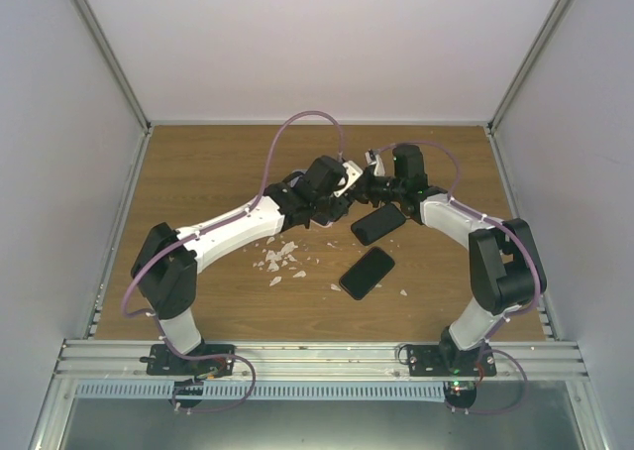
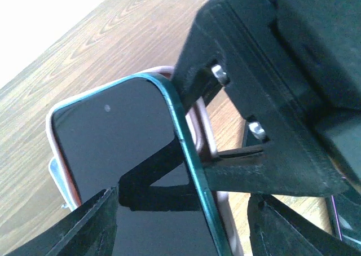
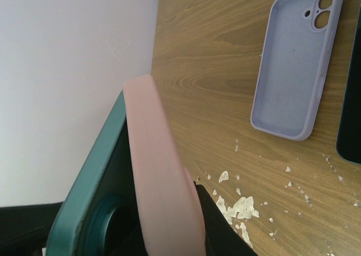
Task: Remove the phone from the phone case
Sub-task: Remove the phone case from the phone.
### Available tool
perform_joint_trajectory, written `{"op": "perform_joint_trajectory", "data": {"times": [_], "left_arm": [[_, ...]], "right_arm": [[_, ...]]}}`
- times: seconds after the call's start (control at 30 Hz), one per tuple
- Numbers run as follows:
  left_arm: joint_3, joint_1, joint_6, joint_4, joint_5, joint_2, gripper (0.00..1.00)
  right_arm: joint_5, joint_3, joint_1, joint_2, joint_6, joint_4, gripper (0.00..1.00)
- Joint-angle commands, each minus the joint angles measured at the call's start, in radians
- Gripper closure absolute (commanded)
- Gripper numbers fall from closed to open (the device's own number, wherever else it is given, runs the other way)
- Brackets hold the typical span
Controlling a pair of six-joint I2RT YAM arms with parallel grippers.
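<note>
The phone (image 2: 118, 149) has a dark screen and a teal frame. It sits partly in a pink phone case (image 2: 198, 120), with its upper right corner lifted out past the case rim. Both are held in the air between the arms (image 1: 353, 179). My left gripper (image 2: 180, 222) straddles the phone's width but is still part open, near the table's middle (image 1: 335, 200). My right gripper (image 3: 152, 233) is shut on the pink case (image 3: 155, 166), beside the teal phone edge (image 3: 90, 171). Its black fingers (image 2: 254, 166) pinch the case rim.
An empty lilac case (image 3: 296, 58) lies open side up on the wooden table, with a dark phone (image 3: 352, 98) beside it. In the top view two dark phone-shaped things (image 1: 378, 222) (image 1: 367, 272) lie in front of the grippers. White flakes (image 1: 282, 260) are scattered left of them.
</note>
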Motion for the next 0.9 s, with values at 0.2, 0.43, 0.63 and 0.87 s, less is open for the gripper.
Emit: {"op": "perform_joint_trajectory", "data": {"times": [0.2,0.43,0.63,0.87], "left_arm": [[0.03,0.012,-0.018,0.023,-0.003,-0.032,0.4],[0.033,0.012,-0.013,0.024,-0.076,-0.012,0.45],[0.03,0.01,-0.005,0.029,-0.08,-0.009,0.5],[0.018,0.012,0.001,0.032,-0.068,-0.017,0.67]], "right_arm": [[-0.003,0.027,0.003,-0.036,-0.012,0.027,1.0],[0.002,0.03,0.004,-0.039,-0.018,0.017,0.99],[0.005,0.025,0.004,-0.036,-0.02,0.016,0.99],[0.009,0.022,0.004,-0.038,-0.026,0.012,1.0]]}}
